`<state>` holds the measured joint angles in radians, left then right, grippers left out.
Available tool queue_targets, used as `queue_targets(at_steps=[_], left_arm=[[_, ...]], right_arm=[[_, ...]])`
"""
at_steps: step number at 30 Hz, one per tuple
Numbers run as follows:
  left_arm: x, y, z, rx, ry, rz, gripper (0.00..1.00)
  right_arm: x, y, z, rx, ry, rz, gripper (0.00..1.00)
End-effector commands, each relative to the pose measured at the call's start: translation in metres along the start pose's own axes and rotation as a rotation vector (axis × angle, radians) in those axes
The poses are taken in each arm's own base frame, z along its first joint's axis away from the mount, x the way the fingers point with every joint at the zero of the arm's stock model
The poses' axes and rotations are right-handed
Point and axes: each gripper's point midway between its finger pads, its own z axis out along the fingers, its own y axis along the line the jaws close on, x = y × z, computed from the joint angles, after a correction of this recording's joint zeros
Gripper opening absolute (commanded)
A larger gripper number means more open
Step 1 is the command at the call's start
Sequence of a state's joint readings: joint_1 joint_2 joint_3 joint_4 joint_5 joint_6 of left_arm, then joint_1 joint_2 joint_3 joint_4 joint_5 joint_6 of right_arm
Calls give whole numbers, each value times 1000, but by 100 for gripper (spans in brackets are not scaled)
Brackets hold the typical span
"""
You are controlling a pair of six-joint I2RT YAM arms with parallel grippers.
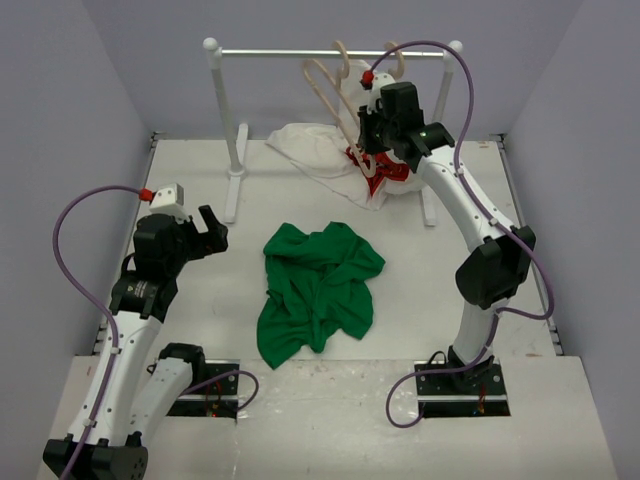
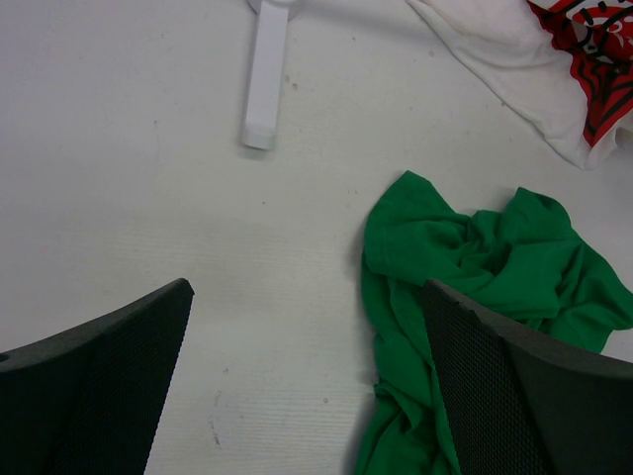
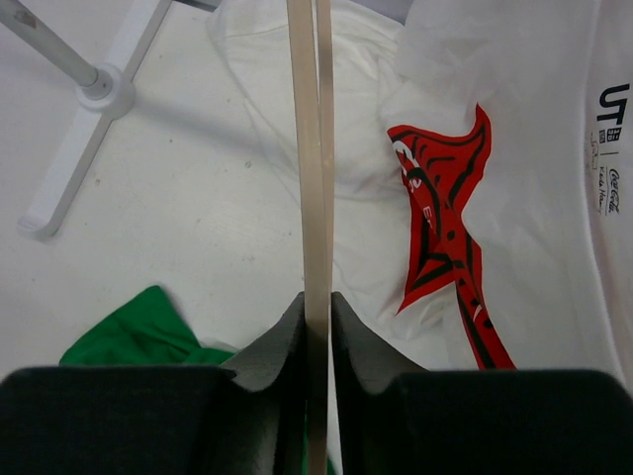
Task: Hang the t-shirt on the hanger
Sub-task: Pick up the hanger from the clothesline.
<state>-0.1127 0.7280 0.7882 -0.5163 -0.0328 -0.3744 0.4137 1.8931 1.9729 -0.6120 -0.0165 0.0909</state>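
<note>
Right end effector (image 3: 316, 302) clamped on hanger (image 3: 311, 148), up at the rail (image 1: 300, 52). Left end effector (image 1: 213, 228) spread apart, holding nothing, just left of t-shirt (image 1: 318, 285), which lies crumpled mid-worktop (image 1: 405, 335).

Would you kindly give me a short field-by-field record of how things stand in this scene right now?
t-shirt: green, crumpled mid-table, not held
hanger: pinched edge-on in the right gripper, up by the rack
left gripper: open, holding nothing, over the table left of the t-shirt
white t-shirt: red print, heaped under the rack
shirt on hanger: not yet
</note>
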Motion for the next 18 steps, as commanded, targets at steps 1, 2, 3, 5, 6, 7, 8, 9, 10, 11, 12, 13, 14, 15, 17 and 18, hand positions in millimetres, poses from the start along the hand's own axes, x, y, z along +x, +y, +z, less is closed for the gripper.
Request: queue_targets(at_steps=[1,2,3,5,6,7,8,9,10,11,12,13,14,15,17,18], left_arm=[[-8,-6,1,32,-35,24,100],[-8,-6,1,31,-37,24,100],[-9,-6,0,32,-38,24,100],[-8,-5,0,30,-39,23,100],[-8,-5,0,31,-39,23,100],[-8,-6,0,31,-39,24,100],[-8,-5,0,31,-39,24,100],[-9,-5,0,30,-39,23,100],[-9,-6,0,29,-41,22,100],[-9,-6,1,30,-38,23,100],[-9,-6,2,31,-35,24,100],[-8,-7,2,34,-31,24,100],[-8,-8,3,40,-29,24,100],[-8,-8,3,40,-26,24,100],[-8,-7,3,38,-27,23,100],[-8,-7,3,38,-27,23,100]], right_arm=[[-17,2,-5,-10,-63,6,6],[-18,3,-6,-12,-68,7,4],[-21,4,-9,-14,-76,8,3],[-22,4,-11,-16,-83,12,0],[-25,5,-14,-20,-92,16,0],[-27,5,-17,-23,-99,18,0],[-28,6,-19,-25,-105,21,0],[-30,6,-21,-26,-111,24,0],[-32,7,-24,-27,-120,29,0],[-37,7,-30,-26,-140,35,0],[-42,7,-36,-26,-161,40,0],[-48,8,-41,-27,-185,43,0],[-50,7,-44,-26,-203,50,0],[-55,6,-51,-22,-226,54,0],[-55,4,-55,-17,-237,65,0],[-56,3,-55,-16,-245,70,0]])
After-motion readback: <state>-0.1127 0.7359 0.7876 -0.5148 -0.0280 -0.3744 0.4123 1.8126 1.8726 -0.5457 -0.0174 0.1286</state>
